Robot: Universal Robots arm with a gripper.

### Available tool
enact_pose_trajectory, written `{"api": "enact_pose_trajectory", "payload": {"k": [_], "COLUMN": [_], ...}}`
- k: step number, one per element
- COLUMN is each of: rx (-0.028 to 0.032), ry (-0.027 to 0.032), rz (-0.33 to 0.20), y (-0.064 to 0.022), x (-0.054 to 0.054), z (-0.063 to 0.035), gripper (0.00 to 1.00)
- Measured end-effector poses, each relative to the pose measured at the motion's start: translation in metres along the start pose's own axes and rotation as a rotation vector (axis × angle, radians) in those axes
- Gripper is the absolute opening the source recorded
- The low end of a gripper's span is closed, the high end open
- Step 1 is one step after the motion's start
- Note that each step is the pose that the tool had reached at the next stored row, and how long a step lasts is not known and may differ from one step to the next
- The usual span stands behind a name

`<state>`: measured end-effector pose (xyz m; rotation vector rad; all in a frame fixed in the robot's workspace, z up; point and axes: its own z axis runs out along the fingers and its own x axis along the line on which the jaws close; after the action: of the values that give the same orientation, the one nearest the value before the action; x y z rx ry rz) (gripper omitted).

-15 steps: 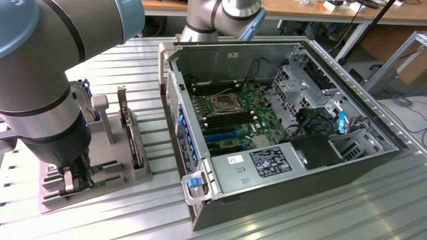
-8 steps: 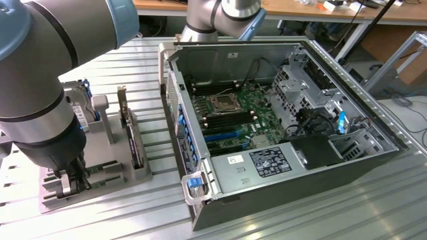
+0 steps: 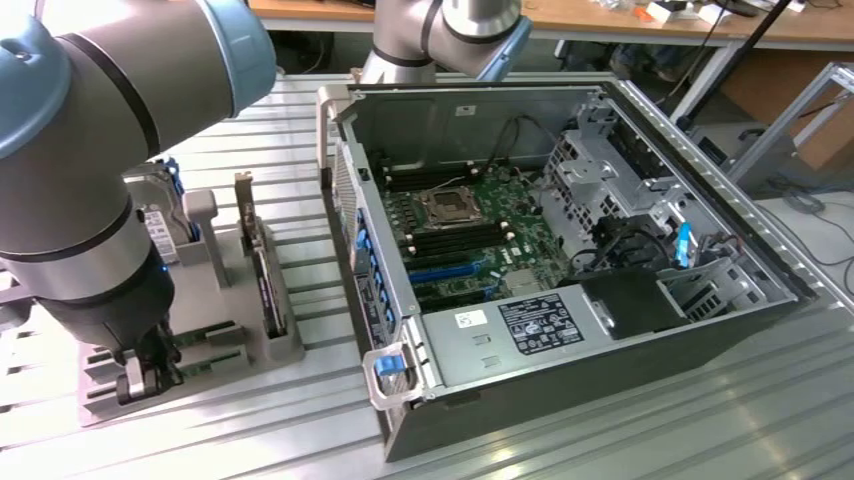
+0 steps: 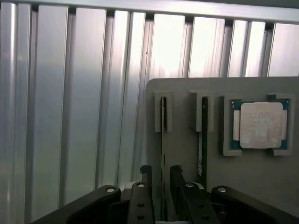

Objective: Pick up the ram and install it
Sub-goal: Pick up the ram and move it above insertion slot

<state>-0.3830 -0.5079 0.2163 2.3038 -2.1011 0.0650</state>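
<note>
Over the grey slotted plastic holder point(image 4: 182, 149), the black fingers point(image 4: 145, 173) of the gripper point(image 4: 160, 170) stand apart, one on either side of the thin green ram stick point(image 4: 163, 144), which stands on edge in its slot. I'd want them centred and square to its faces before closing. The grey, blue-jointed arm point(image 3: 80, 150) hangs upright, wrist pointing straight down.

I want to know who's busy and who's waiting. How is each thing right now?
ram: standing on edge in its holder slot, not picked up.
gripper: open, straddling the ram, not closed on it.
second stick: on edge in the next slot, untouched.
processor chip: lying flat in its pocket.
computer case: open, motherboard showing.
expansion card: standing on edge, untouched.
</note>
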Motion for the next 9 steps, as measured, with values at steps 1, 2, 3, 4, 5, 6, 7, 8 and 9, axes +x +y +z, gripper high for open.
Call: {"api": "enact_pose_trajectory", "payload": {"k": [1, 2, 3, 4, 5, 6, 7, 8, 9], "rx": [-0.0001, 0.0000, -0.0001, -0.0001, -0.0001, -0.0001, -0.0001, -0.0001, -0.0001], "ry": [0.0002, 0.0001, 0.0005, 0.0008, 0.0009, 0.0009, 0.0008, 0.0008, 0.0009], "rz": [0.000, 0.000, 0.000, 0.000, 0.000, 0.000, 0.000, 0.000, 0.000], "y": [-0.0003, -0.0003, -0.0004, -0.0005, -0.0004, -0.0004, -0.0004, -0.0004, -0.0004], "x": [-0.0009, -0.0016, -0.0023, -0.0029, -0.0030, -0.0030, -0.0030, -0.0030, -0.0030], "z": [0.0023, 0.0038, 0.0049, 0.0062, 0.0063, 0.0063, 0.0063, 0.0063, 0.0063], "gripper": [0.30, 0.30, 0.30, 0.30, 0.30, 0.30, 0.30, 0.30, 0.30]}}
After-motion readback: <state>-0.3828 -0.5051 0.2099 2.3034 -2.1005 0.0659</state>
